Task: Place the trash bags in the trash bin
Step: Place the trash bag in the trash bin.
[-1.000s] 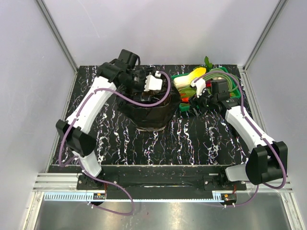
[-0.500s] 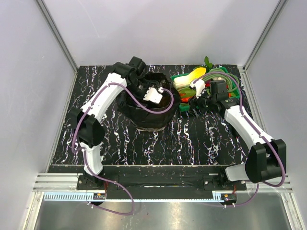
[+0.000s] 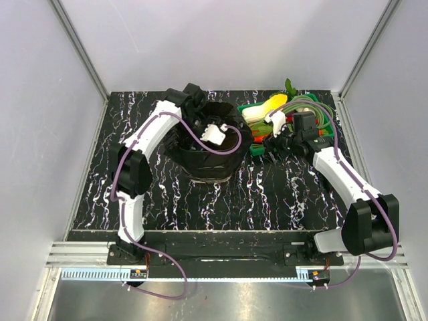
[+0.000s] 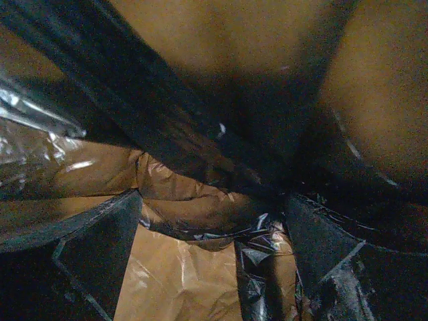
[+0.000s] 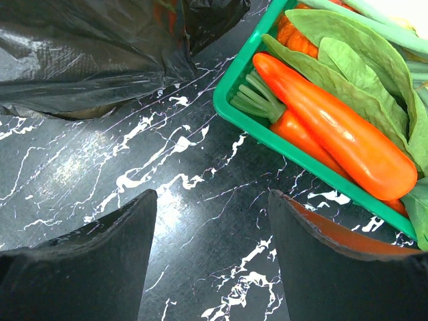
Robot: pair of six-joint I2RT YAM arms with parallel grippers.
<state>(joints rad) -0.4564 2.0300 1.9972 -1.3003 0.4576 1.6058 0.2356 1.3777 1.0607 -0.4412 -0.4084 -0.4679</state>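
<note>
Overhead I get bright, even light; left wrist is dim and soft; glare patches my right-wrist desk (image 5: 167,214).

We record one tabletop (image 3: 267,194), black with white marble veining. Around it stand three plain, pale grey panels: left wall (image 3: 40,100), back wall (image 3: 221,40) and right wall (image 3: 401,100). We count two aluminium corner posts, left post (image 3: 80,50) and right post (image 3: 364,50). A ribbed aluminium rail (image 3: 214,253) runs along the near edge, with a brushed metal sheet (image 3: 221,297) below. Lighting is soft, and we note one glare patch (image 5: 164,214) on the tabletop.
</note>
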